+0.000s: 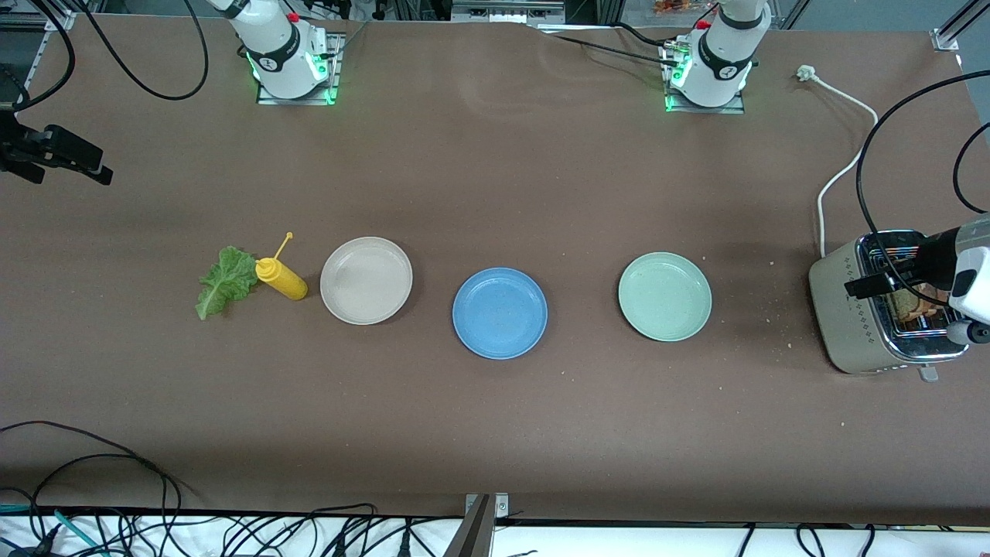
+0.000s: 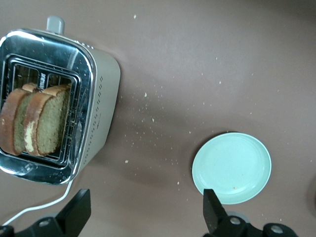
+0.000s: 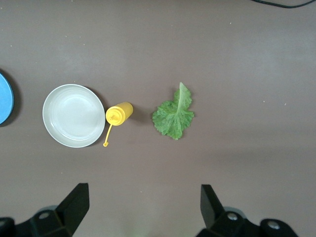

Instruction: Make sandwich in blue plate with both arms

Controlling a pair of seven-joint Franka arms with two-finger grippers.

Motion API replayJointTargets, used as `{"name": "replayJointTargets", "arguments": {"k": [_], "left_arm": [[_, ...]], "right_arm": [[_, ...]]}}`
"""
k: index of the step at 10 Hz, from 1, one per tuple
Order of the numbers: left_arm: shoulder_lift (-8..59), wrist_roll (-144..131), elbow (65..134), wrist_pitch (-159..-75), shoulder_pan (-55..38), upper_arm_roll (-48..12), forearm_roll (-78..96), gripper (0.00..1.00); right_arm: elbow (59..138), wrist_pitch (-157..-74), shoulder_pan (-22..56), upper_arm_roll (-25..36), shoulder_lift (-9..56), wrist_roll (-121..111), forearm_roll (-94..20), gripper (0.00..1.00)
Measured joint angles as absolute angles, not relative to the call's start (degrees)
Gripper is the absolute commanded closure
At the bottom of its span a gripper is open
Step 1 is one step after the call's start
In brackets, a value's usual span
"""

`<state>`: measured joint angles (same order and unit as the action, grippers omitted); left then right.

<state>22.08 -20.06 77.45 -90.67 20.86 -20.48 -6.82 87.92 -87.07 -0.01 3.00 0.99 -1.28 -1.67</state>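
The blue plate [image 1: 500,312] lies empty at mid-table; its edge shows in the right wrist view [image 3: 4,97]. Two brown toast slices [image 2: 34,121] stand in the toaster's [image 1: 882,325] slots at the left arm's end. The lettuce leaf [image 1: 226,281] lies flat on the table toward the right arm's end, and also shows in the right wrist view [image 3: 173,116]. My left gripper [image 2: 146,197] is open and empty, up in the air beside the toaster [image 2: 94,98], over bare table. My right gripper [image 3: 143,192] is open and empty, high over the table near the lettuce.
A beige plate [image 1: 366,280] and a pale green plate [image 1: 664,296] flank the blue one, both empty. A yellow squeeze bottle [image 1: 281,278] lies between the lettuce and the beige plate. The toaster's white cord [image 1: 839,166] runs toward the left arm's base. Crumbs dot the table.
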Motion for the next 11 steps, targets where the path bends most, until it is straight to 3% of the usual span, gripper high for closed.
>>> {"name": "replayJointTargets", "arguments": {"k": [4,11], "left_arm": [[15.55,-19.96,83.21,-93.75,22.46,-20.45,-3.39,0.00],[15.11,-16.49,84.81,-93.30,22.56,-20.23,-3.37,0.00]], "right_arm": [[88.03,-87.07,0.00,2.58,0.98,-0.44,-1.65,0.00],[88.03,-87.07,-0.01,2.42,0.93,-0.35,-1.63,0.00]]}}
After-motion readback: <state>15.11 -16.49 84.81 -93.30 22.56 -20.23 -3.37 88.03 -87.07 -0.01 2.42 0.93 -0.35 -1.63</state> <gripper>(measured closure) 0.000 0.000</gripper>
